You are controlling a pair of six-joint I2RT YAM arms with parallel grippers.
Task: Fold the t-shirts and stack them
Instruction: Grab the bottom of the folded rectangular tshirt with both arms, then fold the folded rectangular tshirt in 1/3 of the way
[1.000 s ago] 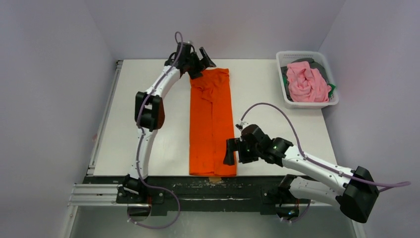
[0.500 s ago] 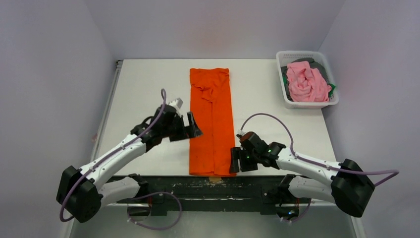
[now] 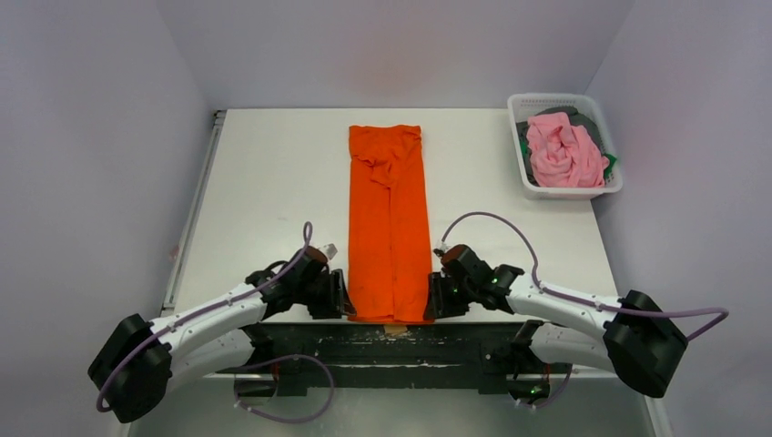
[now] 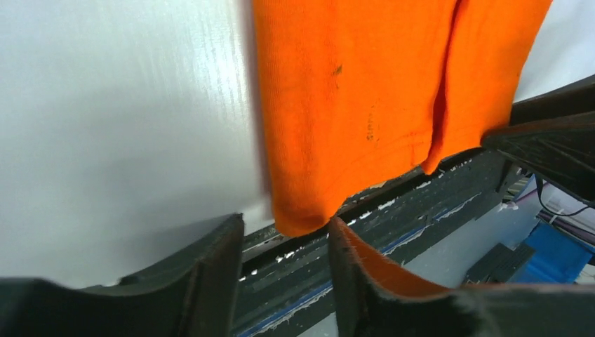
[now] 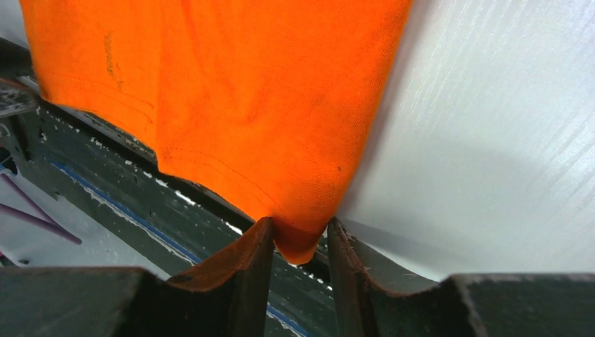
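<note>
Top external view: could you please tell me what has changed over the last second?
The left gripper swung from the far end of the orange t-shirt to its near left corner; the right gripper eased to the near right corner. Both straddle their corners. The shirt, basket and pink t-shirt stayed put.

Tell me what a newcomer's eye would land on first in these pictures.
An orange t-shirt, folded into a long strip, runs down the middle of the table. The left gripper and right gripper sit at its two near corners, each open with a corner in its gap. At the far right, a white basket holds a crumpled pink shirt.
</note>
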